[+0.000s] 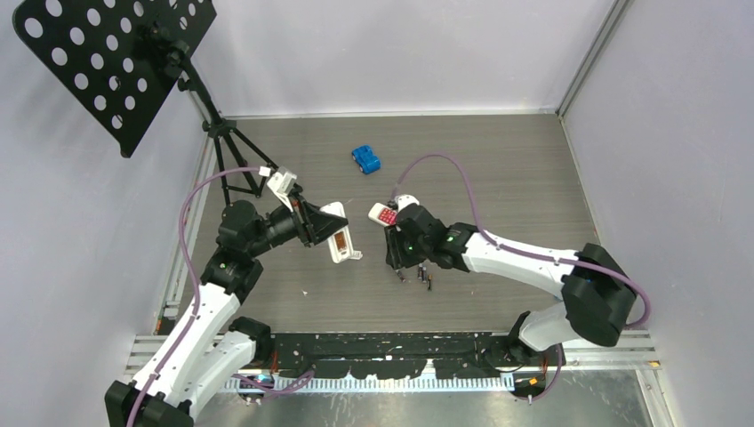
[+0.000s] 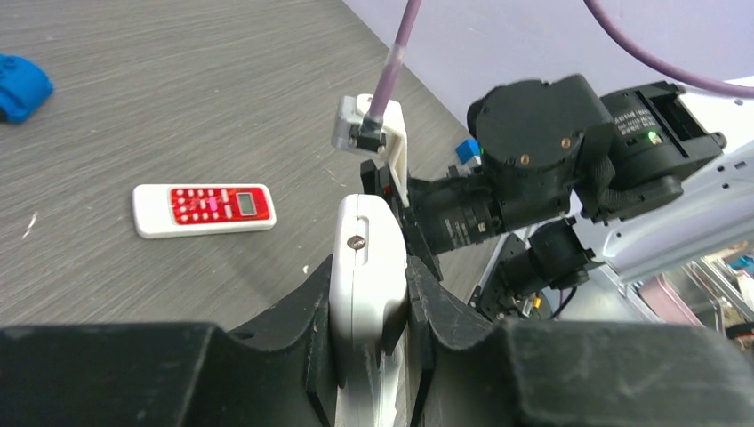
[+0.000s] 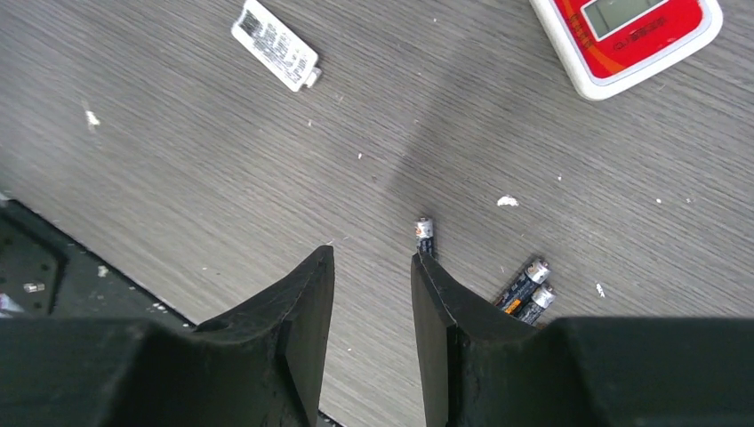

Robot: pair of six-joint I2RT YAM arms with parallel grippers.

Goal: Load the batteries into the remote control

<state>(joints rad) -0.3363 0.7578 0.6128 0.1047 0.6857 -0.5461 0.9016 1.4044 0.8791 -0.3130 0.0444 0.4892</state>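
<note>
My left gripper (image 2: 369, 271) is shut on a white remote control (image 2: 366, 240) and holds it with its back facing up above the table. From above, that remote (image 1: 339, 237) shows an open compartment in its back. My right gripper (image 3: 372, 258) hangs low over the table, open, with bare wood between its fingers. One battery (image 3: 424, 233) lies just past the tip of its right finger. Two more batteries (image 3: 526, 289) lie side by side to the right of that finger. In the top view the batteries (image 1: 425, 275) sit beside the right gripper (image 1: 400, 261).
A second remote with a red face (image 1: 385, 213) lies flat between the arms, and its corner (image 3: 631, 36) shows in the right wrist view. A small white battery cover (image 3: 276, 44) lies on the wood. A blue toy car (image 1: 365, 159) sits farther back, a black music stand (image 1: 116, 62) at far left.
</note>
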